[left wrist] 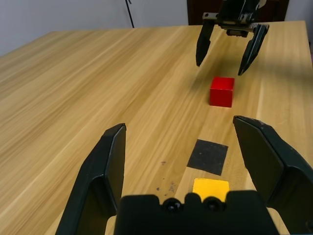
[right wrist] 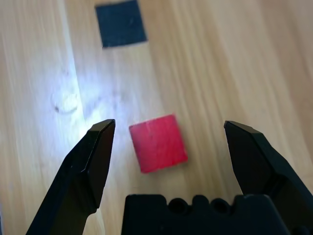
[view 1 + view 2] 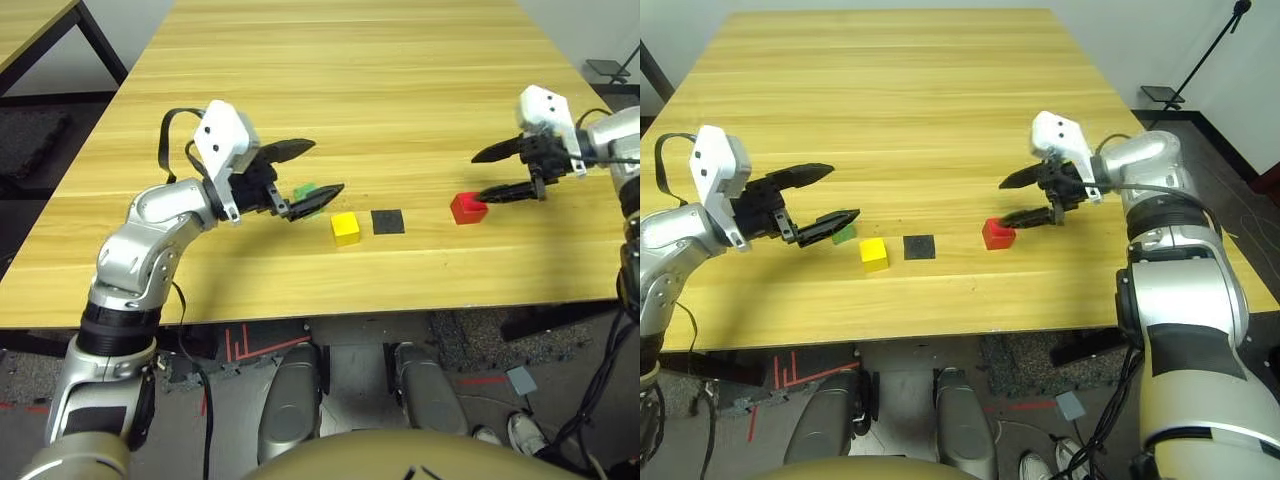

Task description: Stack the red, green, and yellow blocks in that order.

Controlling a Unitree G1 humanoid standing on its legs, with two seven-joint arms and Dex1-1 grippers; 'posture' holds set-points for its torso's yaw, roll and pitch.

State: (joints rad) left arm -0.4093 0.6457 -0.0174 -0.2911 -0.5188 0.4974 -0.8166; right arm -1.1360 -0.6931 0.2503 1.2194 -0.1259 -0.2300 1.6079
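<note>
the small bright red cube block point(image 2: 158, 143) sits on the pale wooden table point(image 3: 330, 100), under the black two-fingered right gripper point(image 2: 170, 125). its jaws are wide apart, holding nothing. the block looks light and hard, so pinch two flat sides across the middle.

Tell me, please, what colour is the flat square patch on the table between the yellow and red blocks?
Black; the patch shows best in the left wrist view.
</note>
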